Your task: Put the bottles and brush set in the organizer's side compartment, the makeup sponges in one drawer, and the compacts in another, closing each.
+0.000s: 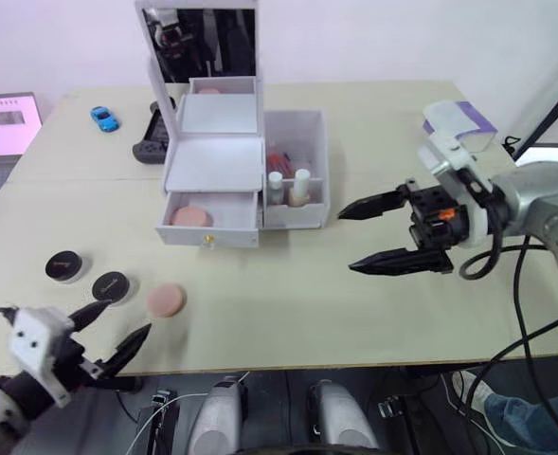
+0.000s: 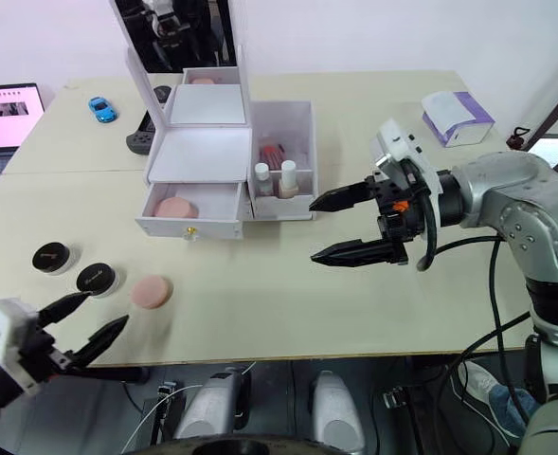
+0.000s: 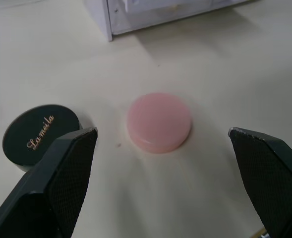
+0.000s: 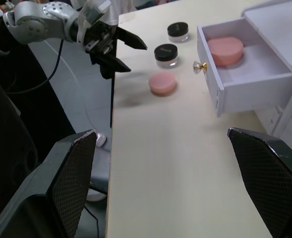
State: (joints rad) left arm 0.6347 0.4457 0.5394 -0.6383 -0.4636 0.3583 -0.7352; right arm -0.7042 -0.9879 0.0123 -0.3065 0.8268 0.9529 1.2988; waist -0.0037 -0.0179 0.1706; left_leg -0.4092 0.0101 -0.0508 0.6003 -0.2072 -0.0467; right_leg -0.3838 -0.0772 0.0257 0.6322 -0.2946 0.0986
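The white organizer stands mid-table with its bottom drawer pulled out, and a pink makeup sponge lies inside. Two bottles and a reddish brush set stand in the side compartment. Another pink sponge lies on the table in front, beside two black compacts. My left gripper is open just short of this sponge, and its fingers flank the sponge in the left wrist view. My right gripper hovers open to the right of the organizer.
The organizer's mirrored lid stands upright at the back. A blue toy car and a black controller lie at the back left, with a laptop at the far left. A white and purple box sits at the back right.
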